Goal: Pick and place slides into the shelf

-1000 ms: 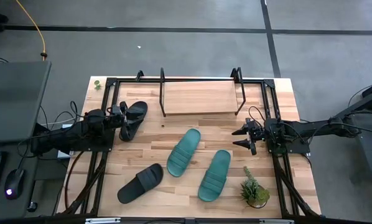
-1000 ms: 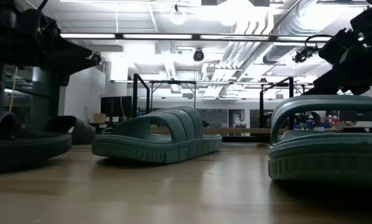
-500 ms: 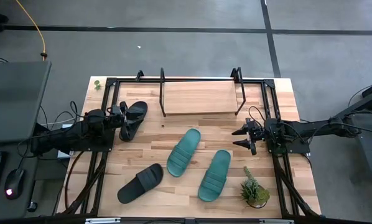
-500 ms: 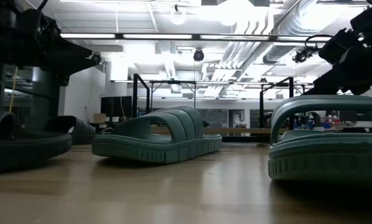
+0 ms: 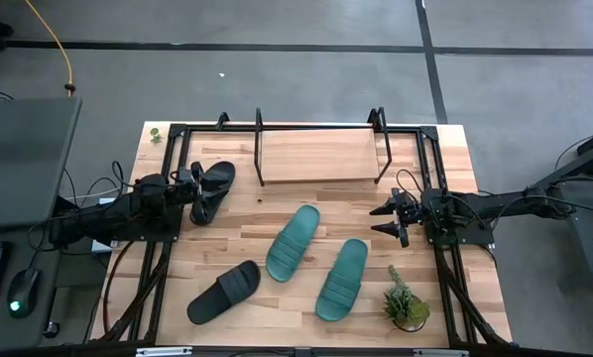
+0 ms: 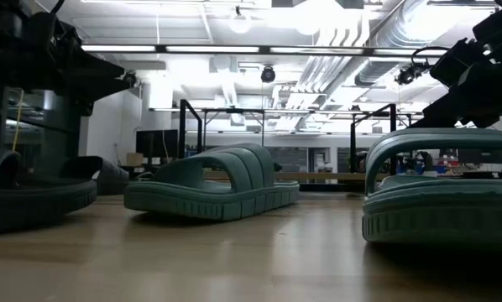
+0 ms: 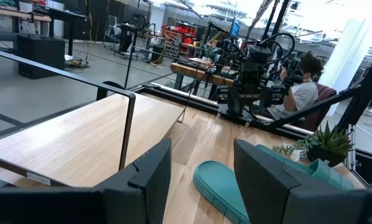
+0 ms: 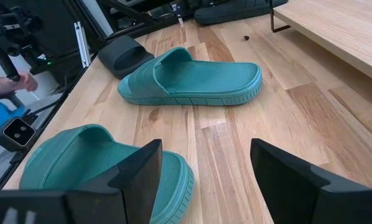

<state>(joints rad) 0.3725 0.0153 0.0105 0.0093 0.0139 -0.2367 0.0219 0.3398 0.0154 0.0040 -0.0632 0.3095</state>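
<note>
The shelf [image 5: 316, 157] stands at the table's far middle, its light board bare. One black slide [image 5: 215, 186] lies at the far left, and my left gripper [image 5: 193, 187] is part open high above it. A second black slide [image 5: 224, 292] lies at the near left. Two teal slides [image 5: 293, 241] [image 5: 342, 279] lie sole down in the middle. My right gripper [image 5: 384, 218] is open and empty at the table's right, just right of the teal slides. The left wrist view [image 7: 201, 155] and the right wrist view [image 8: 204, 155] show nothing between the fingers.
A small potted plant [image 5: 406, 305] stands at the near right, close to the nearer teal slide. Black frame tubes run along the table's left and right sides. A person sits beyond the table's right side [image 7: 301, 93]. A person's hand [image 8: 18, 81] shows past the table's near edge.
</note>
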